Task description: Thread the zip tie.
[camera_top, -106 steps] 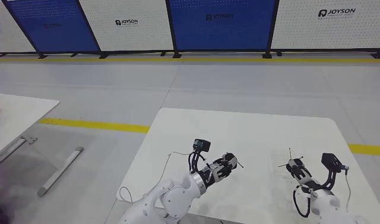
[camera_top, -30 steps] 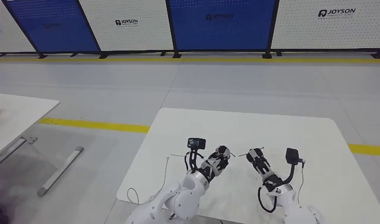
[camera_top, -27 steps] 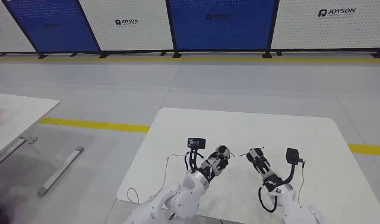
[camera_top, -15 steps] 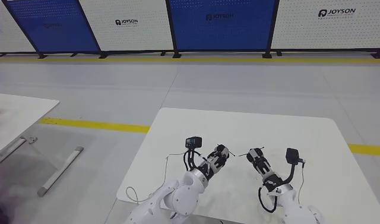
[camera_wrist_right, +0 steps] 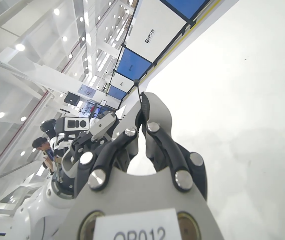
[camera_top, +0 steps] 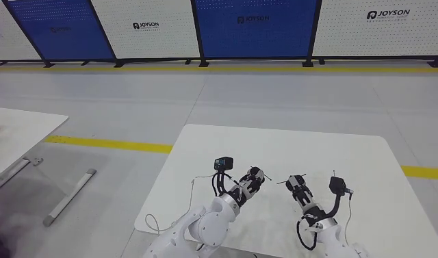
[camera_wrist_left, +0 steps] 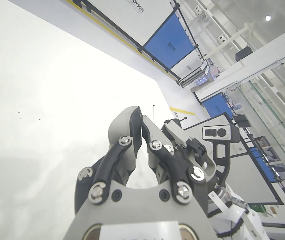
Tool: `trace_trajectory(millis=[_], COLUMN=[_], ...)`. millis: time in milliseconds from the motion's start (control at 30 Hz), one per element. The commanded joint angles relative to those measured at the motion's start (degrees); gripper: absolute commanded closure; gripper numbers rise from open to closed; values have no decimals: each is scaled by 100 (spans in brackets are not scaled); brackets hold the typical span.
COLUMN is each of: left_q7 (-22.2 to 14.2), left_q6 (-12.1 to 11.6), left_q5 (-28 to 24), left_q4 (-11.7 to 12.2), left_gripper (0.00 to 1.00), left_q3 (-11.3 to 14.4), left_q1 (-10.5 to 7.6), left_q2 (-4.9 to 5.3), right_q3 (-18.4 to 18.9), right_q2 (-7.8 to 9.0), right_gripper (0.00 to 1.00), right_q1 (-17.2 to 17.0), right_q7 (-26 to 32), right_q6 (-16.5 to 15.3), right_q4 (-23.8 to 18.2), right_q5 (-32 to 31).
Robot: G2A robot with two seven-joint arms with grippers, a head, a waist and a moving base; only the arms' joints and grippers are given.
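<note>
1. Worktop (camera_top: 287, 148): white, rectangular, with rounded corners; stands on a grey floor (camera_top: 205, 100).
2. Surface: plain, with faint grey smudging in places.
3. Lying directly on it: a few small dark specks (camera_wrist_left: 18, 112), scattered well apart.

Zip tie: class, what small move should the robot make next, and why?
Probably bring the right gripper closer to the left gripper, tips aligned. The right fingers are shut on the zip tie, its end poking past the tips; the left fingers are shut too, and bare table separates the grippers, so threading looks undone.
</note>
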Motion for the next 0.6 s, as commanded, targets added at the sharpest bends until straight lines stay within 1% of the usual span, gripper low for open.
trace_trajectory(millis=[0,300,433,500,567], left_q7=[0,0,0,0,0], left_q6=[0,0,0,0,0], left_q5=[0,0,0,0,0], left_q4=[0,0,0,0,0], left_gripper=[100,100,100,100,100], left_q3=[0,0,0,0,0], left_q1=[0,0,0,0,0], left_q2=[0,0,0,0,0], right_q3=[-14,-5,-29,-89,-104], right_q2=[-11,-15,-23,-35,-53], right_gripper=[100,100,100,100,100], right_q1=[-27,-28,-53,-39,-37], right_q7=[-144,-177,-359,-426,-438], right_q6=[-84,-107,-347,-591,-859], right_q4=[-6,-6,111,204,323], right_q5=[-110,-153,-598,-793,-653])
